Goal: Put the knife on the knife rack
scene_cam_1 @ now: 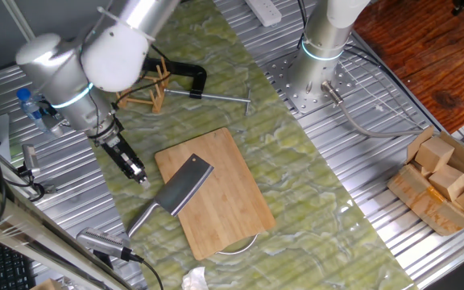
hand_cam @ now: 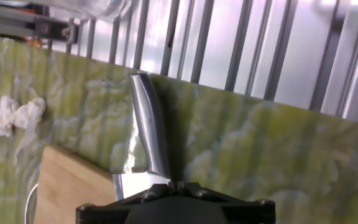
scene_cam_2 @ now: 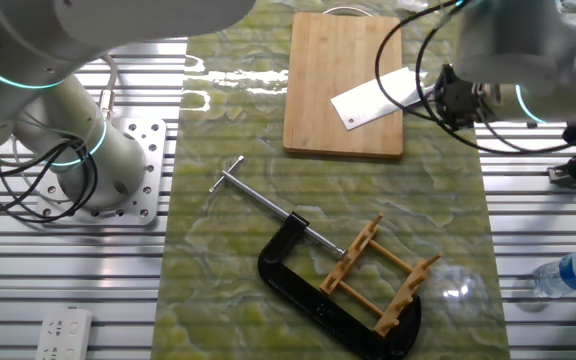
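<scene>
The knife (scene_cam_1: 182,187), a cleaver with a dark blade and a slim silver handle, lies flat with its blade on the bamboo cutting board (scene_cam_1: 224,189) and its handle over the board's left edge on the green mat. My gripper (scene_cam_1: 141,175) is shut and empty, just left of the blade and above the handle, apart from the knife. In the hand view the handle (hand_cam: 149,130) runs away from my closed fingertips (hand_cam: 174,185). The knife rack (scene_cam_1: 147,90), light wood with pegs, stands at the far end of the mat, inside the black C-clamp (scene_cam_2: 303,290). It also shows in the other fixed view (scene_cam_2: 378,275).
The clamp's metal rod (scene_cam_1: 216,97) lies beyond the board. A second arm's base (scene_cam_1: 321,48) stands at the far right. A cardboard box of wood blocks (scene_cam_1: 445,181) sits at the right edge. A water bottle (scene_cam_1: 29,103) is behind my arm. Crumpled tissue (hand_cam: 5,115) lies near the board.
</scene>
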Robot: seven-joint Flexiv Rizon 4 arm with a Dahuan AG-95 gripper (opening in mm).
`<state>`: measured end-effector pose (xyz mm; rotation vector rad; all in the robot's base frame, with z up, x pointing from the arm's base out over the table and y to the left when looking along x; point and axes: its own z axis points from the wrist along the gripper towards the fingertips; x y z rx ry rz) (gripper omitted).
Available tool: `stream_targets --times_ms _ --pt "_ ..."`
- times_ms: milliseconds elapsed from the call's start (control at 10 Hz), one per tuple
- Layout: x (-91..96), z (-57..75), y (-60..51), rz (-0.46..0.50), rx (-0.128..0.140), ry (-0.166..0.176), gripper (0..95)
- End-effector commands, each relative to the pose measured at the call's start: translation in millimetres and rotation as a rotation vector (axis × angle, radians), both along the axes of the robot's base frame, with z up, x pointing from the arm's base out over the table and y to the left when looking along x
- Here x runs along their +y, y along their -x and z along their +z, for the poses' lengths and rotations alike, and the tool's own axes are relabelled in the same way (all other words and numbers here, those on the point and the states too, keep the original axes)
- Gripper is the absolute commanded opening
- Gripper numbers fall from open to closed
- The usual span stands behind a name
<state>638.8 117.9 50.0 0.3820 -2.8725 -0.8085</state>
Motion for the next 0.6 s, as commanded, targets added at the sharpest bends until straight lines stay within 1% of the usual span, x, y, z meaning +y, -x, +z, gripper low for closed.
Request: stream_targets --times_ms 100,200,300,400,600 --pt "-3.2 -1.3 -1.4 0.017 0.066 -0.068 0.0" --pt "-4.5 -2.7 -0.2 0.038 0.091 -0.101 0.0" --pt "-5.4 -4.3 0.9 0.042 0.096 -0.111 0.0" --pt "-5.7 -4.8 1.3 0.044 0.098 -0.113 0.0" --pt "-6.3 -5.5 2.0 0.059 0.112 -0.128 0.0"
